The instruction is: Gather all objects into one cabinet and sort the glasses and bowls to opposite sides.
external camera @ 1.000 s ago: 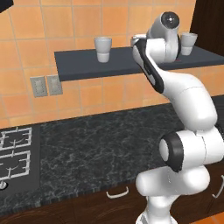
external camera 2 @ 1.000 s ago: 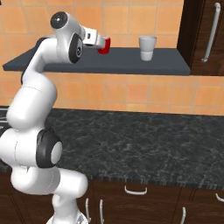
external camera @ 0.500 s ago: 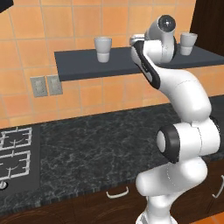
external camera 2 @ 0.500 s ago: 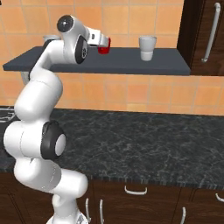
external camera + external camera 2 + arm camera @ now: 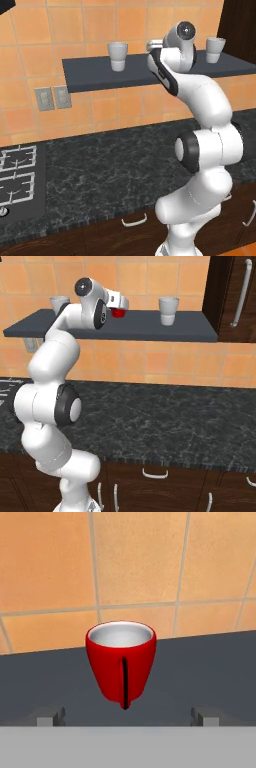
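On the ledge (image 5: pixel 150 331): 1 red cup (image 5: pixel 121 659) and 2 white tumblers (image 5: pixel 118 55).

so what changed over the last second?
The arm swung its elbow outward while the hand edged closer to the red cup, jaws open, nothing gripped. The cup and both white tumblers stayed put on the grey ledge.

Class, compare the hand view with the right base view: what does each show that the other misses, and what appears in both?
Hand view alone: the red cup's pale inside and its dark handle, facing the camera between the open fingertips. Right base view alone: a white tumbler, the cabinet door with its silver handle, and the black counter. Both: the red cup, the grey ledge and the orange tiled wall.
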Tool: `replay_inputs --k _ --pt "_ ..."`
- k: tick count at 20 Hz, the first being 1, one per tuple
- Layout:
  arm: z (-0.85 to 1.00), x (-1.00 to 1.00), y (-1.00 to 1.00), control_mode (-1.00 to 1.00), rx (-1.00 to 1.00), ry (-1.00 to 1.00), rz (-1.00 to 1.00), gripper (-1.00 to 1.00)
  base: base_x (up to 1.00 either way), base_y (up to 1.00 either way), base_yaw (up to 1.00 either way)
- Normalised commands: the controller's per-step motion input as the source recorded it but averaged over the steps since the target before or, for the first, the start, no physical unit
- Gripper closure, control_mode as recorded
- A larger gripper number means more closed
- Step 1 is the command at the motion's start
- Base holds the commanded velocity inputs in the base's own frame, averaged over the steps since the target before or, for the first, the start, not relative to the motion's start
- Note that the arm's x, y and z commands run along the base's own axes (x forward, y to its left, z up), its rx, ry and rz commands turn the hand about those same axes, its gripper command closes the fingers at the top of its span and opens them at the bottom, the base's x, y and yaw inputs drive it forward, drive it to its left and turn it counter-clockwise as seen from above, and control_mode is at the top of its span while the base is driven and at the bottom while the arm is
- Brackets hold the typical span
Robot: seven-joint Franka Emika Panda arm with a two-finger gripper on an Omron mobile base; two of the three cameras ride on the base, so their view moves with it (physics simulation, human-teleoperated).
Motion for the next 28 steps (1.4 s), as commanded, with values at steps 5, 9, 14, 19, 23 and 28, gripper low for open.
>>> replay_inputs --k 5,9,14,19,23,28 --pt "0.0 0.29 -0.12 -1.0 0.0 0.0 0.0 -1.0 0.0 0.0 0.0" --pt "0.0 0.07 0.06 -1.0 0.0 0.0 0.02 -1.0 0.0 0.0 0.0" --pt "-0.06 0.14 0.17 -1.0 -0.01 0.0 0.01 -1.0 0.0 0.0 0.0" --pt "-0.27 0.23 0.05 -1.0 -0.03 0.0 0.03 -1.0 0.0 0.0 0.0" --pt "-0.14 0.39 0.0 -1.0 0.0 0.0 0.01 -1.0 0.0 0.0 0.0" --pt "-0.03 0.41 0.0 -1.0 -0.01 0.0 0.01 1.0 0.0 0.0 0.0"
